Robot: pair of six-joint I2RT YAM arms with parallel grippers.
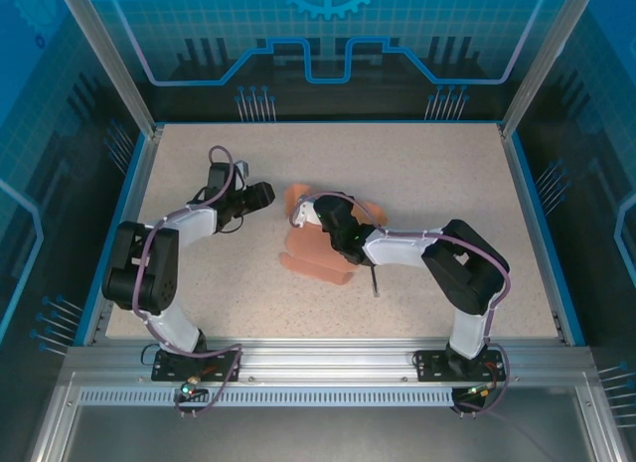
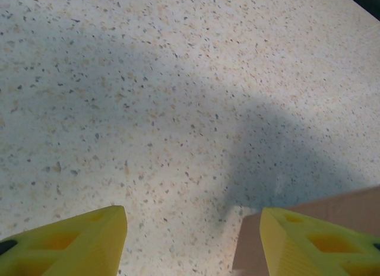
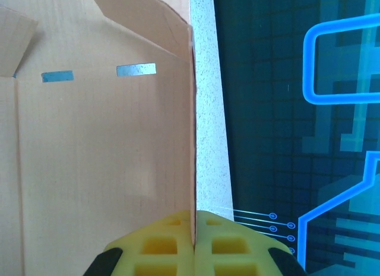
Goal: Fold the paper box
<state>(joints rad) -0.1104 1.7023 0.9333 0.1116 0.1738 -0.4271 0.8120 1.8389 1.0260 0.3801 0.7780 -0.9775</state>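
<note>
Paper box (image 1: 310,255) pinched by right hand (image 3: 194,221), dark stick (image 1: 373,281) near it

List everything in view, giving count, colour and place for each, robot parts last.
paper box: one, salmon-pink, table centre.
stick: one, dark and thin, on the table just right of the paper box.
table: one, speckled beige, under everything.
walls: several, blue-patterned, around the table.
left gripper: one, yellow fingers, open, left of the paper box.
right gripper: one, yellow fingers, shut on the paper box's edge.
</note>
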